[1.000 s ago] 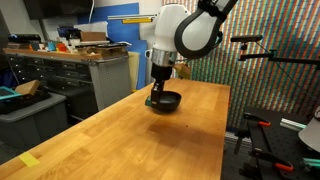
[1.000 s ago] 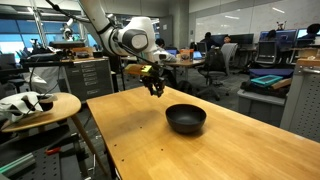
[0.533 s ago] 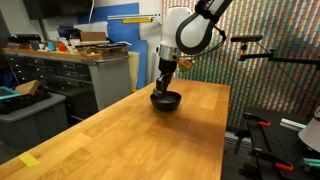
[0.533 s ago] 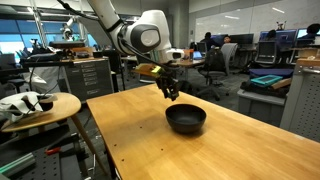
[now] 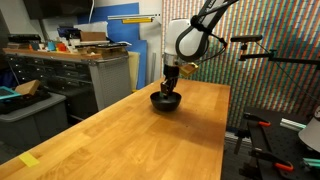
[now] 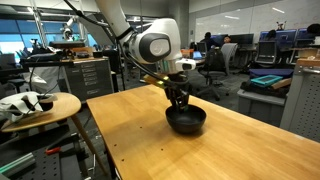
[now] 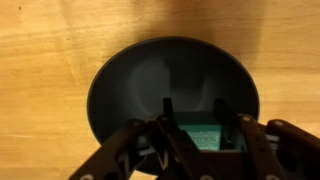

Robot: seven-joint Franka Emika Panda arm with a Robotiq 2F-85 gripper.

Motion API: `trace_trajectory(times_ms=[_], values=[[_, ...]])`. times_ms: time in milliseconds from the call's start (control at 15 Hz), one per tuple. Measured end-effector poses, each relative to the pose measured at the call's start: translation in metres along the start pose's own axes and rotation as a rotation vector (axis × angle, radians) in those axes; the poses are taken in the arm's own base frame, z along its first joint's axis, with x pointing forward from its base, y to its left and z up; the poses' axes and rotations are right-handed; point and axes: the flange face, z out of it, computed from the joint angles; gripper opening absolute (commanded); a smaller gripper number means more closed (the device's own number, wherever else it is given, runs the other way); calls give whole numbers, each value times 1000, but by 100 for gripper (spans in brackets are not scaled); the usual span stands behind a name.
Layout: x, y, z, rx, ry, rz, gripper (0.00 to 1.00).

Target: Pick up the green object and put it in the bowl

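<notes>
The black bowl [image 5: 166, 101] sits on the wooden table, also seen in an exterior view [image 6: 186, 120] and filling the wrist view [image 7: 170, 85]. My gripper [image 7: 198, 125] is shut on the green object [image 7: 203, 137], a small dark green block held between the fingers directly above the bowl's inside. In both exterior views the gripper [image 5: 170, 88] [image 6: 180, 101] hangs just over the bowl; the block is too small to make out there.
A flat yellow tape piece [image 5: 29, 160] lies near the table's front corner. A round side table [image 6: 40, 105] with objects stands beside the table. Cabinets and a workbench [image 5: 60, 70] stand behind.
My gripper has moved sideways with the green block from beside the bowl to directly over it and has come a little lower.
</notes>
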Motion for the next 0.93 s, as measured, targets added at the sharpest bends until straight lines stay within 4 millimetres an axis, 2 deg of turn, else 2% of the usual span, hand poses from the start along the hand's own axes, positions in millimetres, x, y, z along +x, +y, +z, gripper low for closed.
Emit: trace_trajectory(times_ms=[200, 267, 333, 600, 933], values=[[1, 1, 25, -7, -31, 15, 20], [1, 0, 33, -9, -40, 18, 49], [1, 0, 40, -10, -48, 19, 70], [9, -3, 55, -12, -53, 22, 99], [27, -3, 40, -6, -12, 32, 100]])
